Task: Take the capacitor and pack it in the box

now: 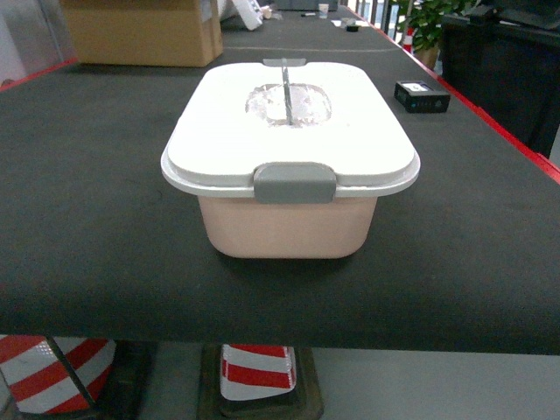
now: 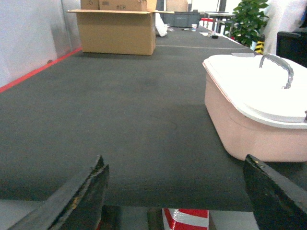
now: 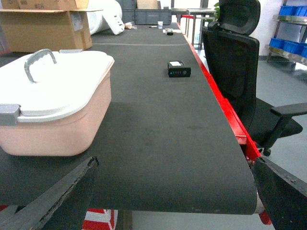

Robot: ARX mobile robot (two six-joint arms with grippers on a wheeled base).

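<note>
The box [image 1: 289, 229] is a peach-pink tub standing mid-table, with its white lid [image 1: 359, 140] on and the grey front clip [image 1: 294, 182] down. The same box [image 2: 240, 129] is on the right of the left wrist view, and the box [image 3: 53, 136] is at the left of the right wrist view. The capacitor [image 1: 422, 95], a small black rectangular block with a label, lies on the mat to the far right of the box; the capacitor [image 3: 179, 68] appears mid-distance in the right wrist view. My left gripper [image 2: 174, 160] and right gripper [image 3: 175, 162] hover at the table's near edge, both wide open and empty. Neither appears in the head view.
A brown cardboard carton [image 1: 144, 31] stands at the far left of the table. The table's red right edge [image 3: 225, 112] runs close past a black office chair [image 3: 235, 62]. Red-and-white striped cones [image 1: 256, 372] stand under the near edge. Blue bins [image 3: 290, 12] sit on shelves beyond.
</note>
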